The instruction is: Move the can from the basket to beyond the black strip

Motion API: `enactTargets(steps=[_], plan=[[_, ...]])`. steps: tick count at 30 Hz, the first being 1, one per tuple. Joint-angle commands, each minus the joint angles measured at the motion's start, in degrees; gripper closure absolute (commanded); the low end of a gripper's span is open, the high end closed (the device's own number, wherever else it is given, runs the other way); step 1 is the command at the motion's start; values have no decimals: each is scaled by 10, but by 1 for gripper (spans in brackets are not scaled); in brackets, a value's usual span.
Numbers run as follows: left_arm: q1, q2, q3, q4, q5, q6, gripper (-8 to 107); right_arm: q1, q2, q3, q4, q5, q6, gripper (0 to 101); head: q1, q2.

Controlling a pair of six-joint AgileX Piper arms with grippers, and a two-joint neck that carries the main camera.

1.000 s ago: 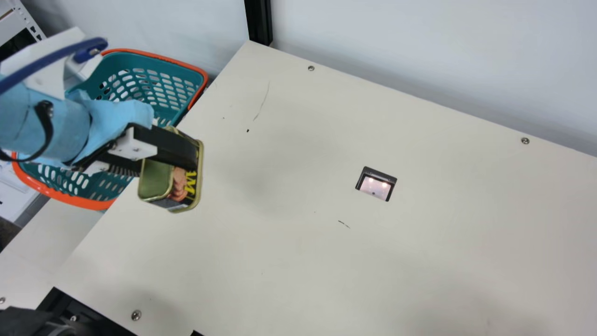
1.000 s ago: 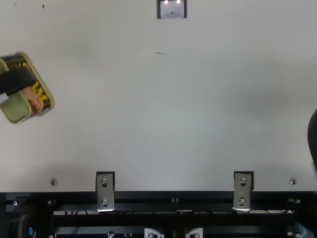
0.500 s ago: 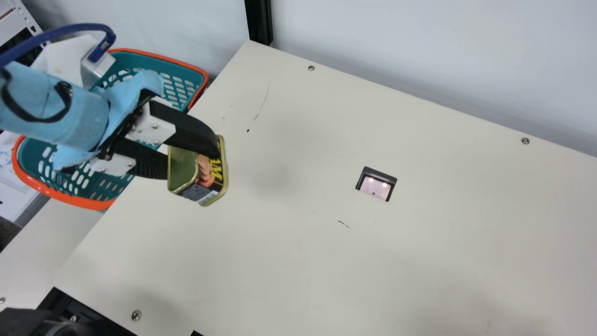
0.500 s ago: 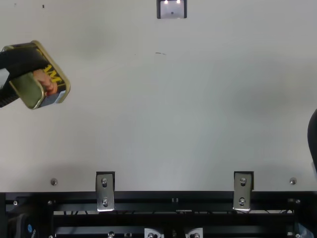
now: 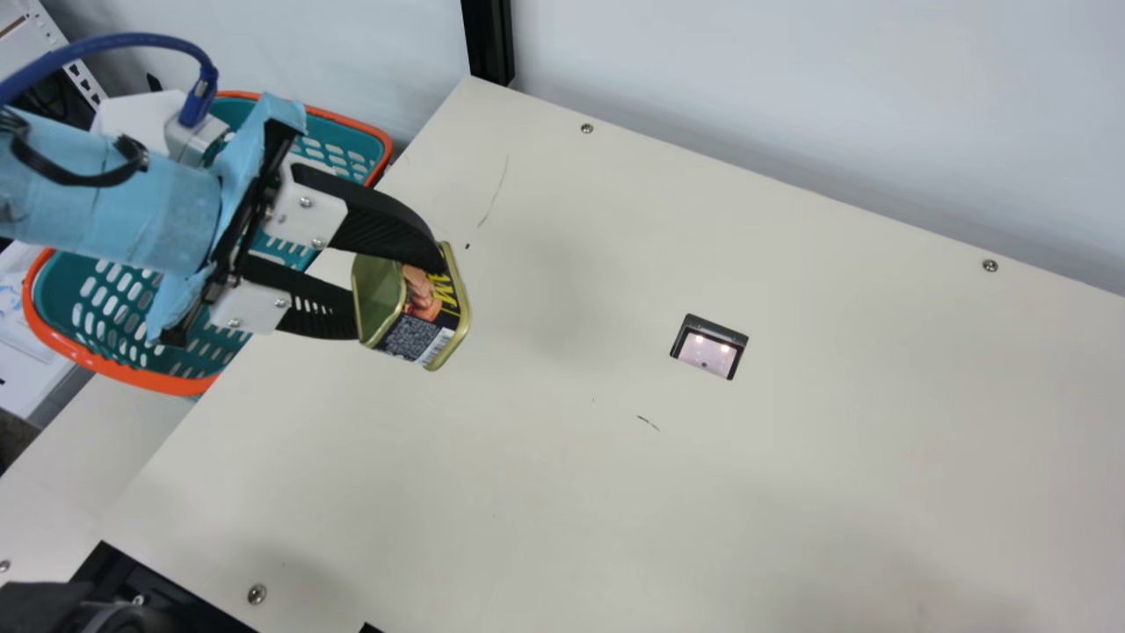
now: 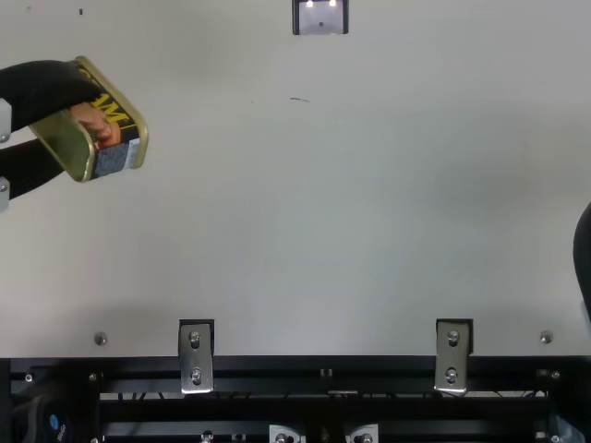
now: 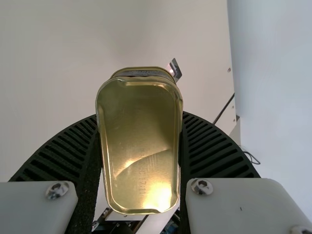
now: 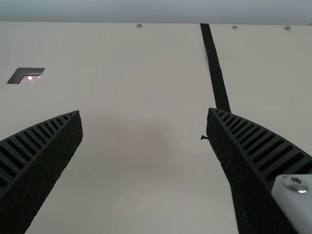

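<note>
Rect. can [image 5: 410, 303], rounded corners, gold metal ends, dark label w/ yellow lettering, pinkish food pic & a barcode patch; held tilted up over the L part of the table [image 5: 615, 492], out of the basket, on the basket side of the black strip.

L gripper [image 5: 398, 296] has the can clamped btwn its two black ribbed fingers, one on each side; they're parted by abt the can's width. L wrist view: a shiny gold end of the can faces the cam, finger pads against its sides. L arm has light-blue wrap [image 5: 114, 207] & a dark-blue cable [image 5: 132, 40].

Behind L arm in main view: basket [image 5: 132, 376], teal mesh w/ orange rim, at the table's L edge.

Further R in main view, well apart from can: small dark-framed recess [image 5: 708, 347] set in table, pale panel w/ two bright spots. Pale wall [image 5: 791, 105] past the far edge, w/ black post [image 5: 489, 40] at the far L corner.

R gripper [image 6: 584, 258] at R edge of top view; in R wrist view its fingers are wide apart, holding nothing, over table. Black strip [image 8: 216, 68] runs from the far edge toward the robot, passing behind one finger there.
</note>
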Motion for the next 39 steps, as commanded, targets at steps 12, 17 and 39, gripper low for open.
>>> enactTargets(steps=[12,17,39], plan=[[0,0,0,-1,0,0,89,0,0,0,1,0,0,0,-17,8],[0,0,0,-1,0,0,89,0,0,0,1,0,0,0,-17,8],[-93,-65,-21,45,-100,49,89,0,0,0,1,0,0,0,-17,8]])
